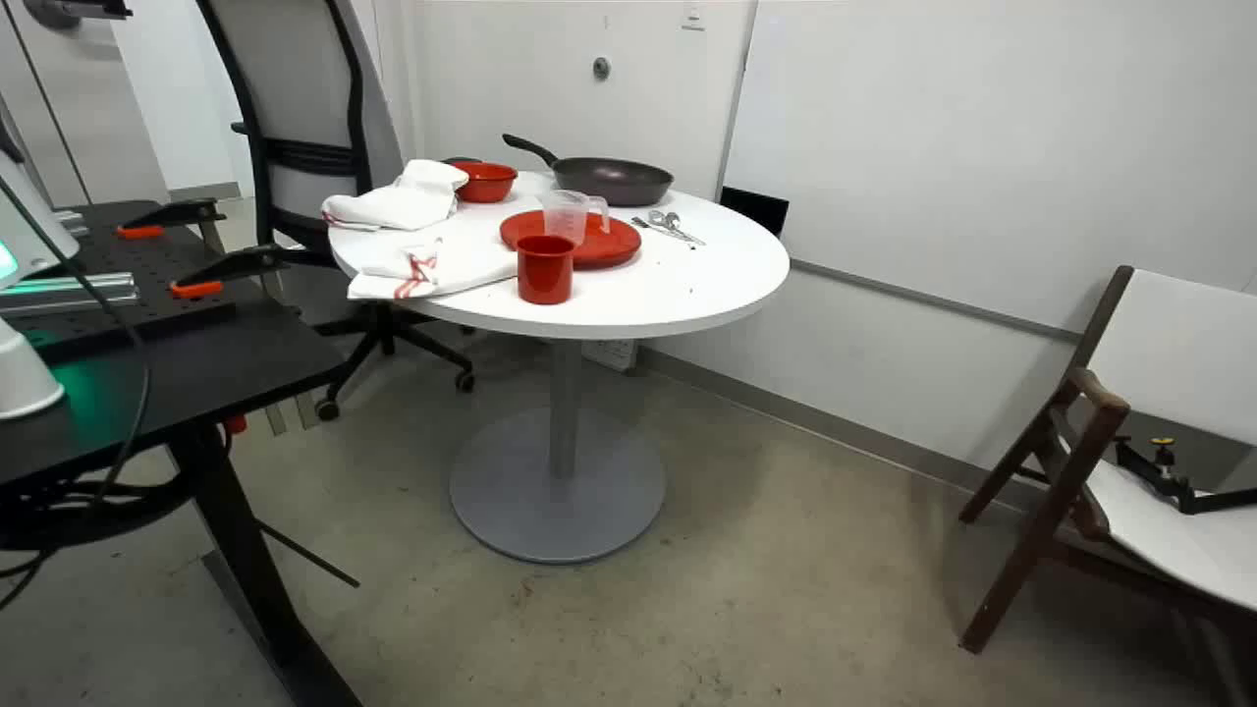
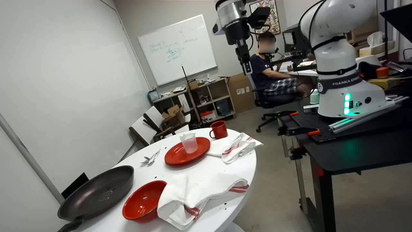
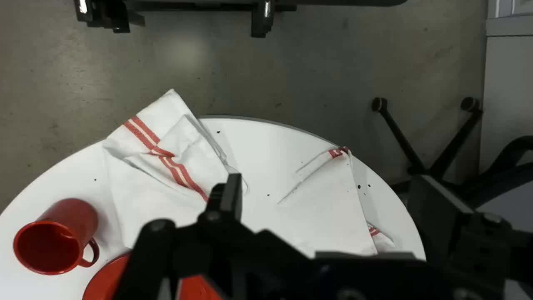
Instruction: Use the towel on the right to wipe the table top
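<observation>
The round white table top point(image 1: 727, 270) stands on a grey pedestal; it also shows in an exterior view point(image 2: 222, 172) and the wrist view point(image 3: 266, 146). Two white towels with red stripes lie crumpled on it. The towel on the right in the wrist view point(image 3: 329, 204) lies beside the red bowl, also in both exterior views point(image 1: 403, 201) point(image 2: 206, 193). The other towel point(image 3: 166, 166) lies near the red mug, partly over the table edge point(image 2: 238, 148). My gripper point(image 3: 333, 191) is open and empty; it hangs well above the table in an exterior view point(image 2: 247, 67). Small dark crumbs point(image 3: 359, 186) dot the top.
On the table stand a red mug point(image 1: 545, 270), a red plate point(image 2: 173, 156) bearing a clear measuring cup point(image 2: 189, 143), a red bowl point(image 2: 143, 201), a dark pan point(image 2: 99, 193) and cutlery point(image 1: 671, 226). An office chair point(image 1: 295, 118) stands behind. A person point(image 2: 273, 67) sits farther back.
</observation>
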